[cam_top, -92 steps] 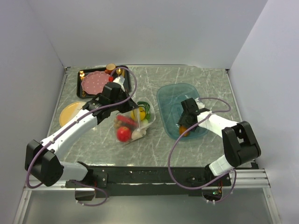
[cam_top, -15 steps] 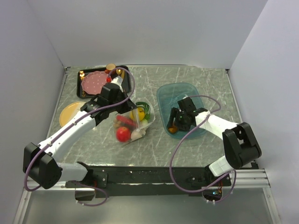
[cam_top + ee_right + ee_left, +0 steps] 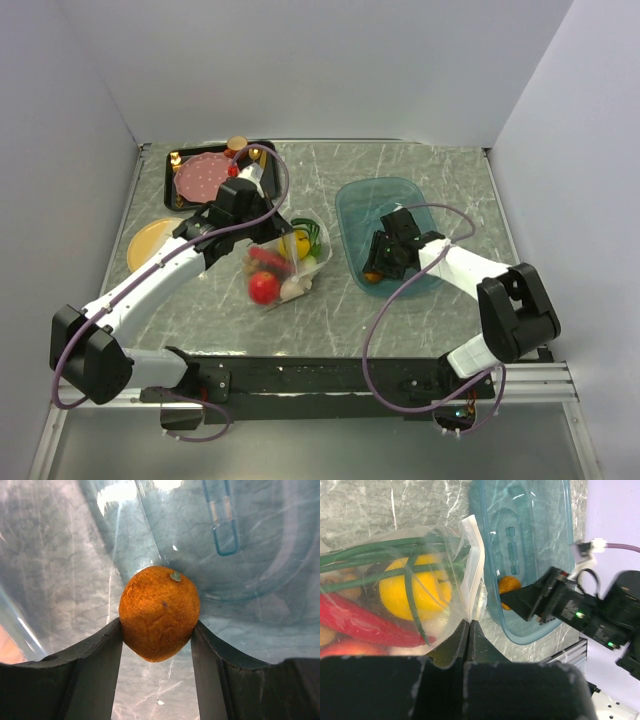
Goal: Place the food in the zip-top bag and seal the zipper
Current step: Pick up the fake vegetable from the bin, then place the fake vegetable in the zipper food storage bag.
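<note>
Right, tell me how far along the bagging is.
Done: most food sits inside the zip-top bag. In hand: the right gripper clamps an orange fruit over the teal tray; the left gripper pinches the bag's mouth edge. Left: bag that fruit, then seal the zipper.

White arm links (image 3: 152,280), black joints (image 3: 515,312), looping purple cables (image 3: 364,350) — dark, matte fingers (image 3: 90,672)

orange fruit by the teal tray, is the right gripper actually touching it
Touching. The right wrist view shows both fingers of the right gripper pressed against the sides of the orange fruit, no gap either side.
</note>
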Motion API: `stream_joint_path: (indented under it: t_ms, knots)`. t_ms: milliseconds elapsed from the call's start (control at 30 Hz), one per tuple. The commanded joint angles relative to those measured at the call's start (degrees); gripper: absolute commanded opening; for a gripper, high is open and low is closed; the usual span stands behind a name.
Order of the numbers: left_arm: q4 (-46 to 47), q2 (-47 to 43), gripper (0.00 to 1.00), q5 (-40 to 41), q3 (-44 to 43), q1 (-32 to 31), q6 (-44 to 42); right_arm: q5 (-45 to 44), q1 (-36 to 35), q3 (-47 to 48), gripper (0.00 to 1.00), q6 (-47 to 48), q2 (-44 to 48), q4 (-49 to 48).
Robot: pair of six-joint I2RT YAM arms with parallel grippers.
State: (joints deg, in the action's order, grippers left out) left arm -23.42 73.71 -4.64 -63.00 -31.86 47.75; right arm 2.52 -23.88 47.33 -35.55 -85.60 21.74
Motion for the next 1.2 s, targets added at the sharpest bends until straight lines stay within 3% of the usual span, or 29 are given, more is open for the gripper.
stream_joint_path:
  t_ms: [0,133,233,567,833,967,1167]
  knots:
    - [0.6,-0.6,0.01,1.0,-0.5,-0.1,-0.1,-2.7,-1.6,-0.7,0.23,-3.6,9.2,-4.7]
    - [-0.2,-0.5,0.01,1.7,-1.1,-0.1,-0.4,-7.1,-5.6,-0.3,0.22,-5.8,14.6,-6.7]
    - [0.9,-0.5,0.01,1.1,-0.6,-0.1,0.3,-0.1,-8.2,-0.6,0.22,-7.0,14.8,-13.5]
    - [1.7,-0.4,0.01,0.2,0.2,-0.2,0.9,15.5,-14.0,5.2,0.24,-10.8,-0.3,-33.8]
    - [1.0,-0.8,0.01,0.4,0.5,-0.2,0.7,15.0,-19.6,9.1,0.23,-10.2,-2.6,-35.9]
    - [0.9,-0.6,0.01,0.3,0.2,-0.2,0.5,23.7,-19.8,11.0,0.25,-9.4,-6.9,-37.0]
    - [1.4,-1.9,0.01,-0.1,-0.5,-0.2,0.9,29.6,-19.9,11.4,0.36,-10.4,-13.3,-37.9]
